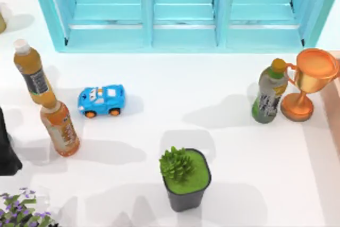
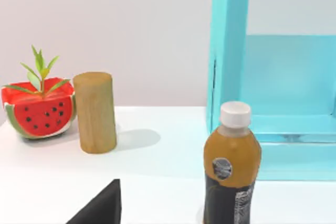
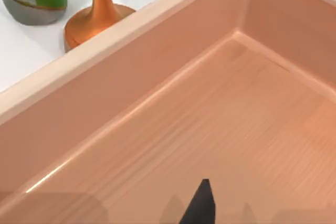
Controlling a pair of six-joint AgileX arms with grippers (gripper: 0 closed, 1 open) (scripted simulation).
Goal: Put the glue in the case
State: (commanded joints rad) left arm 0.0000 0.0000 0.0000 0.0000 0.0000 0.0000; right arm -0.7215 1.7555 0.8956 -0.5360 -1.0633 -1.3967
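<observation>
While no glue was identifiable and I could not tell either jaw state, reaching the case [image 1: 186, 30] risked toppling the trophy [image 1: 32, 73] beside it

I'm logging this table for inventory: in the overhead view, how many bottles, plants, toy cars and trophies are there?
Bottles: 3
Plants: 2
Toy cars: 1
Trophies: 1
Total: 7
</observation>
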